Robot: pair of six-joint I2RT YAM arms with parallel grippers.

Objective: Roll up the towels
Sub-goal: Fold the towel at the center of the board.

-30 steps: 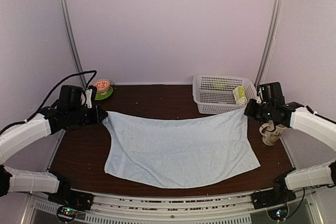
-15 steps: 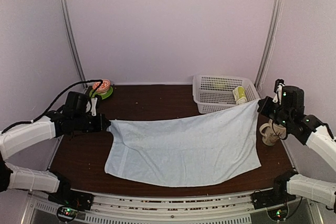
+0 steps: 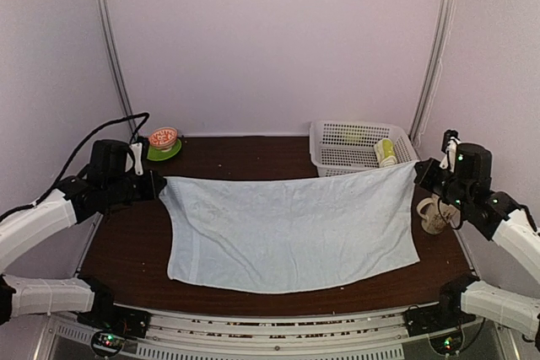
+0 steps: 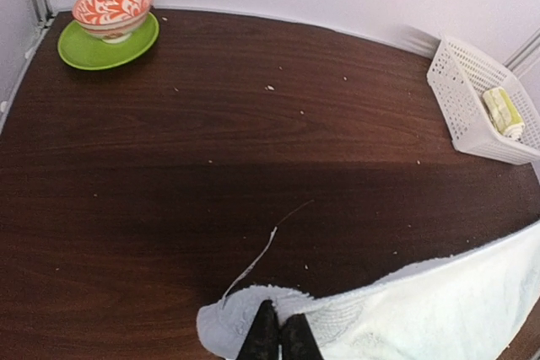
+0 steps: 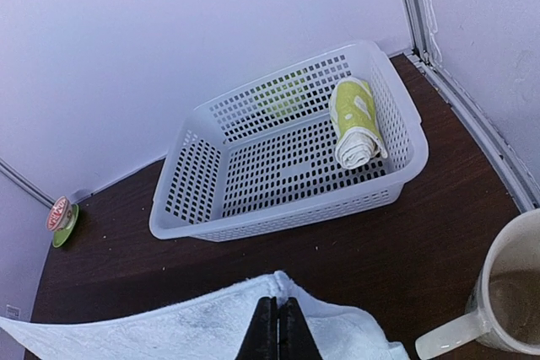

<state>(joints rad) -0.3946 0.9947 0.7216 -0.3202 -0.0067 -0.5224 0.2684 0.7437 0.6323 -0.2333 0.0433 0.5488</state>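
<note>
The blue towel (image 3: 287, 229) lies spread over the desk (image 3: 253, 153), its far edge stretched straight; the left gripper (image 4: 277, 319) pinches the far-left corner, the right gripper (image 5: 275, 311) the far-right one; a mug (image 3: 432, 213) stands near the right corner; farther back, the green towel (image 5: 355, 122) lies rolled in the basket (image 5: 194, 183); far left, a bowl (image 4: 112, 8) sits on a plate (image 4: 84, 50).
</note>
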